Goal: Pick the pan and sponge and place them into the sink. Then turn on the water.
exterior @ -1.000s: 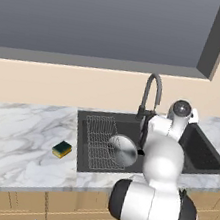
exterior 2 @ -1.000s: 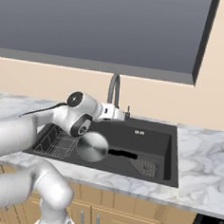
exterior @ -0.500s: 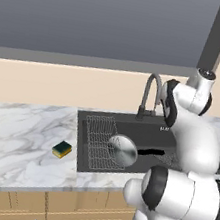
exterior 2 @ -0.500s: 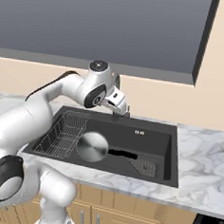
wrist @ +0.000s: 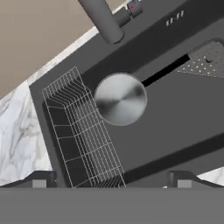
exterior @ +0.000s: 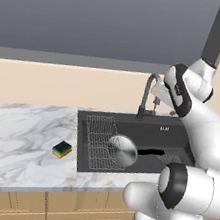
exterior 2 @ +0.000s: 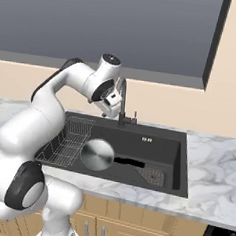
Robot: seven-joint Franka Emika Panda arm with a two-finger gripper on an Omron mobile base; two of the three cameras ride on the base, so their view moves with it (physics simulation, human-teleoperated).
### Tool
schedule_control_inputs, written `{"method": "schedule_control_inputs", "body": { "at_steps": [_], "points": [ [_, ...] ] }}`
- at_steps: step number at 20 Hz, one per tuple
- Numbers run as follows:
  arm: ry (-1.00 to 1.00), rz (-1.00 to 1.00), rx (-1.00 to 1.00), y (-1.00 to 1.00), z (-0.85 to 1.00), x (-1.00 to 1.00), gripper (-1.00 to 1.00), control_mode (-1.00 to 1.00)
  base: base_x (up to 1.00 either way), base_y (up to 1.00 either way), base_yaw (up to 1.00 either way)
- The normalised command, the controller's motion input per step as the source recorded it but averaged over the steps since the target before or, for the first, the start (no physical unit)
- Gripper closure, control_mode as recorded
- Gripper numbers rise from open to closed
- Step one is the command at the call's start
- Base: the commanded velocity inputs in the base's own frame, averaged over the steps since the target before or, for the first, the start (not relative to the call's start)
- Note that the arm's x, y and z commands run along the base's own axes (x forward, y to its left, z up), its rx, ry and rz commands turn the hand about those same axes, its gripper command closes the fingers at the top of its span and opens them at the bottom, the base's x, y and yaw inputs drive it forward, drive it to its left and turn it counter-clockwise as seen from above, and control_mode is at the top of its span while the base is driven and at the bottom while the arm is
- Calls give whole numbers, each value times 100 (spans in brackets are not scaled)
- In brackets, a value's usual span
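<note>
Pan (wrist: pixel 120 99) lies in the sink (wrist: pixel 183 131) below my hand (exterior 2: pixel 109 105), jaws apart, empty; next I fetch the sponge (exterior: pixel 62 149) off the surface.

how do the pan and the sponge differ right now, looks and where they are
The pan is round, shiny silver metal with a thin black handle; the sponge is a small yellow block with a dark green top. The pan lies inside the sink beside the wire rack; the sponge sits on the marble counter left of it. Neither is held.
</note>
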Motion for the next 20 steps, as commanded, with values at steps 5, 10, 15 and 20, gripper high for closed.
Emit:
{"method": "schedule_control_inputs", "body": {
  "at_steps": [5,10,15,20],
  "points": [
    [9,0,14,90,-4,-11,-100,-100,0,0,0],
    [9,0,9,99,-23,-5,-100,-100,0,0,0],
    [11,0,4,82,-29,0,-100,-100,0,0,0],
    [11,0,3,69,-21,0,-100,-100,0,0,0]
  ]
}}
